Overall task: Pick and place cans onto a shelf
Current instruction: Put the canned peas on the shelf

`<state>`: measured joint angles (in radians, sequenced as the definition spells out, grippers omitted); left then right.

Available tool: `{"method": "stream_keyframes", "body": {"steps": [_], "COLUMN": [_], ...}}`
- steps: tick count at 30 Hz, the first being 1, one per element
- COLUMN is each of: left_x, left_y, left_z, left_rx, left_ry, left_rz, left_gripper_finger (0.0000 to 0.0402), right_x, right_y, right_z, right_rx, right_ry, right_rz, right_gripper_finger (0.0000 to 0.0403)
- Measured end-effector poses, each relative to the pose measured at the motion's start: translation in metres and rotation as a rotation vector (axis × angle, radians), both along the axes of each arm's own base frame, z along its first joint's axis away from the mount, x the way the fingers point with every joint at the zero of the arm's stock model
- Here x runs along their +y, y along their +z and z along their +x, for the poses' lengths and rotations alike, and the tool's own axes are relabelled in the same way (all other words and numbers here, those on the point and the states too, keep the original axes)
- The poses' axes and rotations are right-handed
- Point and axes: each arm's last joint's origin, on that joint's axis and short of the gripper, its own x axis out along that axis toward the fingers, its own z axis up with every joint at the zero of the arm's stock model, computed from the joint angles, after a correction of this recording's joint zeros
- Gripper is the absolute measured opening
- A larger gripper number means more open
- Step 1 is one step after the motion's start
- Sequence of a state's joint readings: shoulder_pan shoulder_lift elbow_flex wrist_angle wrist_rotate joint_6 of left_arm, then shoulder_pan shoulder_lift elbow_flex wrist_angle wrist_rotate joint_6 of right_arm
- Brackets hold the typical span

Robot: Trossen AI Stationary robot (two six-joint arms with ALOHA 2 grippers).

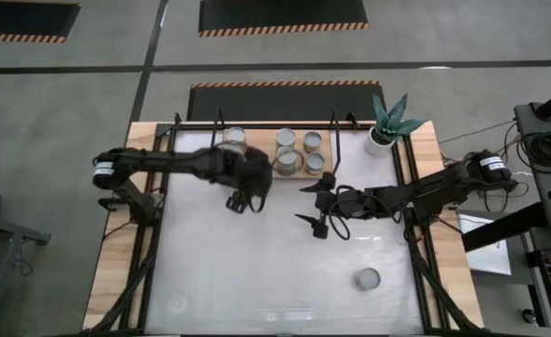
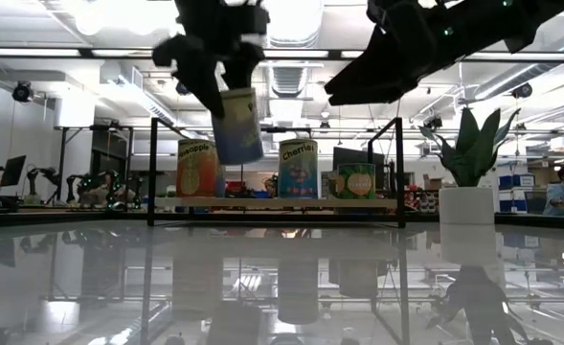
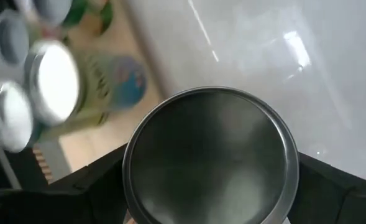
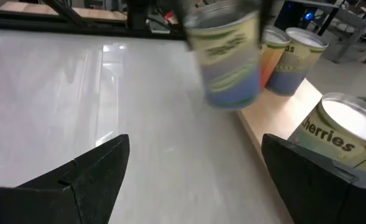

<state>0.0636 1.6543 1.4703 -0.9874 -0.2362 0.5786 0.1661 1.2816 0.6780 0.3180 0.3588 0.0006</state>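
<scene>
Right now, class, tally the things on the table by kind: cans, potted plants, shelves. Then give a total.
Cans: 8 visible (6 on shelf, 1 can in left hand, 1 loose)
Potted plants: 1
Shelves: 1
Total: 10

Two dark jointed arms with black grippers

Both arms are matte black, built of slim tubular links, each with a silvery-white band at the base joint. The left gripper (image 1: 248, 194) is a bulky black block; the right gripper (image 1: 318, 201) has wedge-shaped black fingers (image 4: 86, 177), plain and unmarked. Loose black cables loop beside the right arm's links.
</scene>
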Motion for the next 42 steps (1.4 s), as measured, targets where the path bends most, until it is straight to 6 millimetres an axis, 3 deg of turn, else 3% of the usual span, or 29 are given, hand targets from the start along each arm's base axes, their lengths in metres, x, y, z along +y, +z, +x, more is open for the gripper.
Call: {"method": "stream_keyframes", "body": {"steps": [6, 14, 17, 20, 24, 28, 34, 42], "left_x": [0.040, 0.048, 0.036, 0.007, -0.031, -0.056, -0.076, -0.091], "left_y": [-0.003, -0.005, -0.002, -0.002, -0.014, -0.018, -0.025, -0.050], "left_z": [-0.003, -0.003, -0.002, 0.004, 0.009, 0.012, 0.016, 0.027], "left_rx": [-0.015, -0.025, -0.055, -0.072, -0.021, -0.014, -0.010, 0.046], "left_ry": [0.078, 0.065, 0.049, -0.047, -0.178, -0.218, -0.209, -0.224], "left_rz": [-0.074, -0.093, -0.183, -0.262, -0.266, -0.276, -0.305, -0.308], "left_gripper_finger": [0.0309, 0.0309, 0.0309, 0.0307, 0.0309, 0.0311, 0.0312, 0.0312], "right_x": [0.001, 0.001, 0.001, 0.001, 0.001, 0.001, 0.001, 0.001], "right_y": [-0.006, -0.014, -0.018, -0.020, -0.019, -0.020, -0.021, -0.021], "right_z": [0.003, 0.007, 0.008, 0.008, 0.008, 0.008, 0.008, 0.008], "right_rx": [0.019, 0.041, 0.057, 0.072, 0.069, 0.071, 0.079, 0.084], "right_ry": [0.000, -0.002, -0.002, 0.000, 0.004, 0.003, -0.001, -0.001], "right_rz": [-0.003, -0.004, -0.007, -0.013, -0.024, -0.022, -0.013, -0.014], "right_gripper_finger": [0.0354, 0.0354, 0.0354, 0.0354, 0.0354, 0.0354, 0.0354, 0.0354]}}
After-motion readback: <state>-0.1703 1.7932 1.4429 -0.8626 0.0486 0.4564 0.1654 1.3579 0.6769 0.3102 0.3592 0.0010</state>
